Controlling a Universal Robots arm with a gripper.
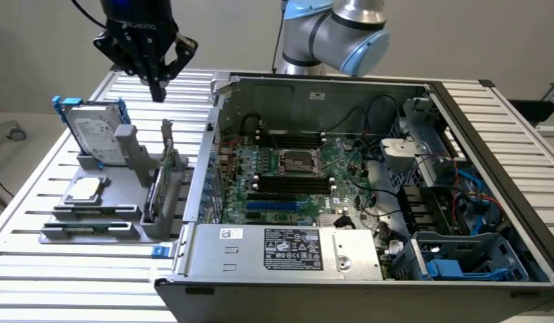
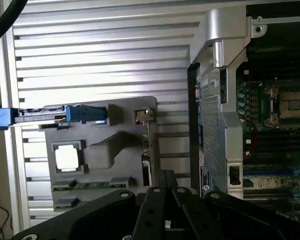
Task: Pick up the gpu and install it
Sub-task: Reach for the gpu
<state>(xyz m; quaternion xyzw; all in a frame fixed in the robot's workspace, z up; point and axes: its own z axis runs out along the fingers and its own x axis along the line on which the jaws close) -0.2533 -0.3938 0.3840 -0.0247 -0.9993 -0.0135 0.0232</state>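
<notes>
On the left of the exterior view, a slatted metal table (image 1: 35, 269) carries a gray holder (image 1: 115, 208). At the holder's upper-left end a silver hard drive (image 1: 93, 131) with blue rails stands tilted. Below it in the frame a small square silver chip (image 1: 87, 190) lies flat in its pocket. Along the holder's right edge, the side nearest the computer case, the gpu (image 1: 159, 192) stands on edge in a slot, with its dark body low and its thin silver bracket rising at the far end. In the wrist view it appears as a thin edge-on strip (image 2: 146, 145) on the holder. The black gripper (image 1: 158, 93) hangs in the upper left of the frame, above the far end of the holder and clear of the gpu. Its fingers are pressed together to a point with nothing between them. The open computer case (image 1: 196, 269) spans the middle and right of the frame, with a green motherboard (image 1: 295, 195) on its floor and a gray power supply (image 1: 277, 249) at the lower edge. The blue-and-silver robot arm (image 1: 335, 33) rises behind the case at the top centre.
</notes>
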